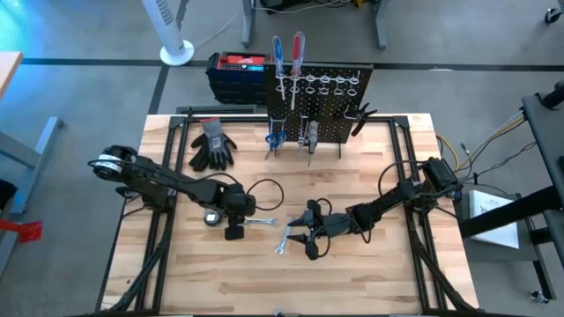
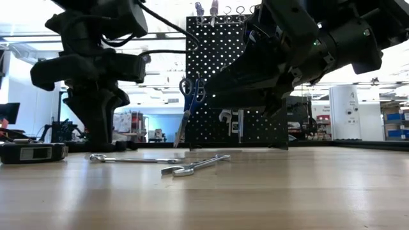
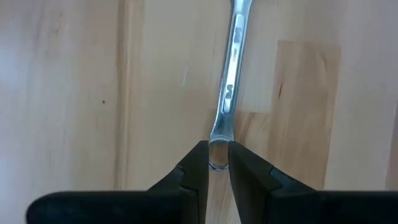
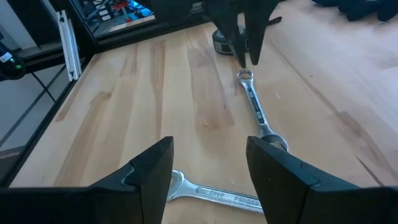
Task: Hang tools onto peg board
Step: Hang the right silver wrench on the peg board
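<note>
While the work gloves (image 1: 212, 145) lie at the table's (image 1: 176, 282) far left, the left gripper (image 1: 234, 231) sits low over the wood, its fingers (image 3: 198, 168) just above the ring end of 1 silver wrench (image 1: 262, 222) that lies flat. Just beside it, nearer the front edge, a second wrench (image 1: 284, 241) also lies flat, angled toward the first. Above that second wrench, the right gripper (image 1: 302, 234) hovers with its jaws spread, gripping nothing. Behind both, the peg board (image 1: 335, 110) stands upright at the table's far edge, with 2 screwdrivers (image 1: 286, 57) in its ring hooks and blue-handled scissors (image 1: 274, 138) hanging lower down.
</note>
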